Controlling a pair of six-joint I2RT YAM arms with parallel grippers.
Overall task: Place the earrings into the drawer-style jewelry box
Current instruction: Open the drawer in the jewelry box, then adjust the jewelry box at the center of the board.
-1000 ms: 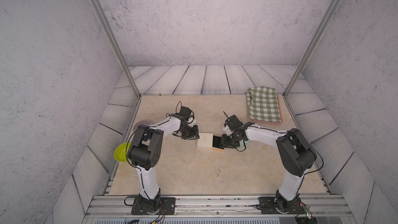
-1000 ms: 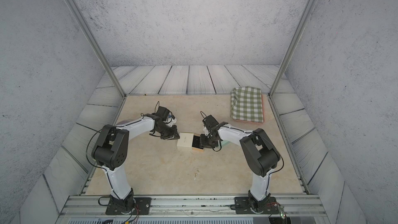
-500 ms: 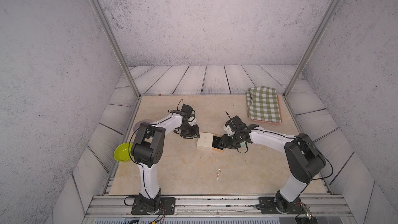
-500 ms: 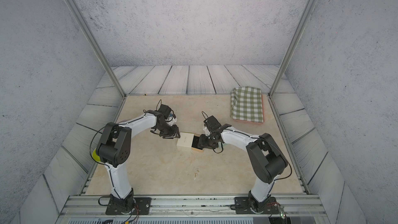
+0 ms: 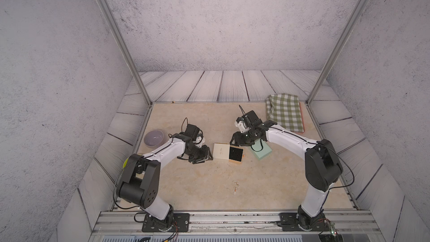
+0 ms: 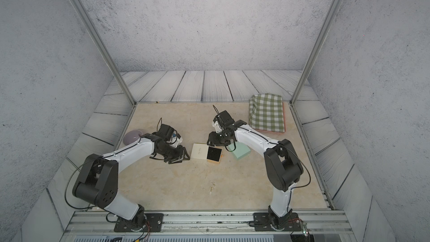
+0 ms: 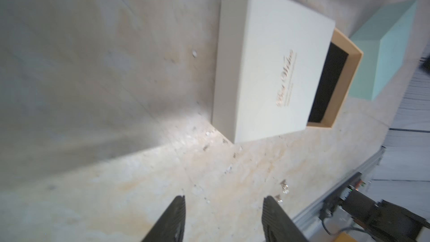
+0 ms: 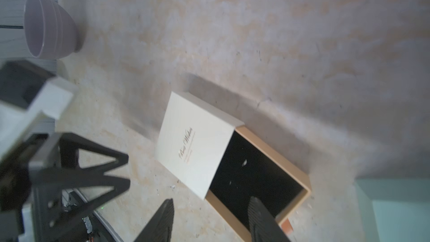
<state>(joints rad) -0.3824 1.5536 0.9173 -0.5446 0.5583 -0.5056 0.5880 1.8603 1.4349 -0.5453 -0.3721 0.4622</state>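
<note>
Your left hand (image 5: 204, 157) sits spread and empty just beside the closed end of the flat cream-white drawer-style jewelry box (image 5: 220, 151), probably placed there to brace the sleeve. Your right hand (image 5: 238, 139), spread too and holding nothing, hovers over the tan-orange sliding tray lined in black (image 5: 236, 155), which stands pulled out, ready to receive. No gold shows inside: the tiny gold-coloured dangly earrings (image 5: 236, 187) lie on the beige worktop (image 5: 186, 182), well apart from the box, so they look like your next pick.
</note>
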